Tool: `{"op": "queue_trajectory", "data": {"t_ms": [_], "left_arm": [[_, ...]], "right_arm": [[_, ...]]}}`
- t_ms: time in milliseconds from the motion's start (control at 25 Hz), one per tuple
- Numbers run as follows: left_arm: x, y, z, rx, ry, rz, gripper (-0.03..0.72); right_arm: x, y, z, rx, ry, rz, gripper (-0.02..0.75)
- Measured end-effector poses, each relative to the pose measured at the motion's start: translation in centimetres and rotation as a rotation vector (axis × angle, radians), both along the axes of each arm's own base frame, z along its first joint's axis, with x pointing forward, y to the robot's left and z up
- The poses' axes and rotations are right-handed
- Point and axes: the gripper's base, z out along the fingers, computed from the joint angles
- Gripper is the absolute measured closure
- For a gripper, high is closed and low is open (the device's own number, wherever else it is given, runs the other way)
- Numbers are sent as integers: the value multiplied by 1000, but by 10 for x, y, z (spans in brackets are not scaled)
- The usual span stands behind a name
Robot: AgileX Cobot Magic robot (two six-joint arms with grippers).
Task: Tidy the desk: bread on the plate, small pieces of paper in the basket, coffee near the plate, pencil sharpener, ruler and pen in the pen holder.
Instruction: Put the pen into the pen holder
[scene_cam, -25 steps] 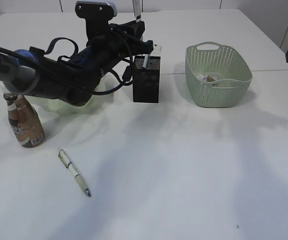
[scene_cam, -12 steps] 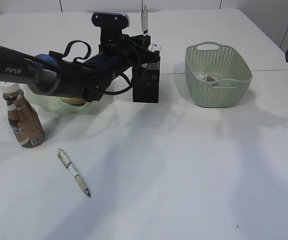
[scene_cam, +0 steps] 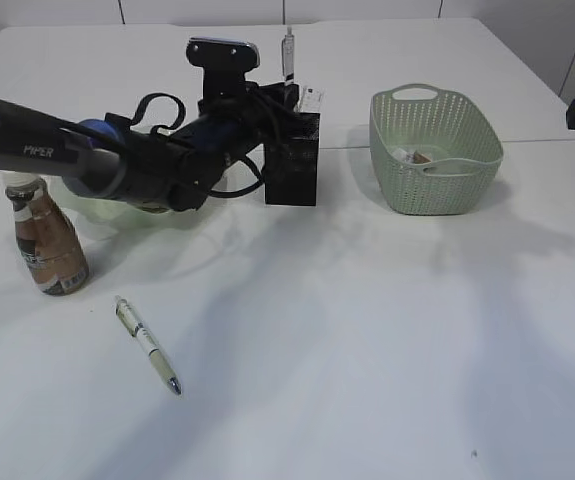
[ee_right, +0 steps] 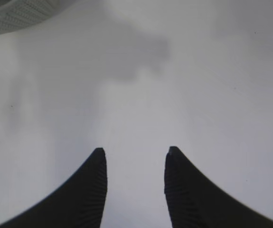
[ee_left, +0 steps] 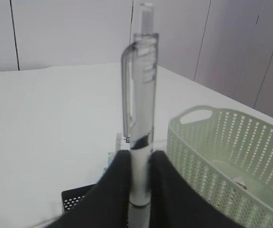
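Second pen lying loose near the counter front, coffee left. Farther back, left claw clamped on a clear pen, upright above the pen holder. Basket right. Right claw gaping, holding nothing.

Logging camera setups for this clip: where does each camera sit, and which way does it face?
Exterior: high in front, slanting down at the desk; left arm shows.
Left wrist: behind the left claw, facing the basket over a clear pen it grips.
Right wrist: above the open right claw, facing bare desk.
Exterior and left wrist share the basket.
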Motion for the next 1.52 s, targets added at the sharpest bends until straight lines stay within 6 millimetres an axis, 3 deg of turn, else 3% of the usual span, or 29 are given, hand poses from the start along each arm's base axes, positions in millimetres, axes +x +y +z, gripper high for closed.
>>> {"op": "queue_trajectory", "data": {"t_ms": [280, 760, 1040, 1520], "left_arm": [[7, 11, 1, -1, -2, 25, 615], [8, 10, 2, -9, -5, 24, 614], [22, 3, -5, 7, 35, 24, 613], [22, 3, -13, 47, 105, 23, 613]], "right_arm": [[0, -1, 0, 0, -2, -1, 405], [0, -1, 0, -1, -6, -1, 405], [0, -1, 0, -1, -6, -1, 405], [1, -1, 0, -2, -12, 1, 405]]}}
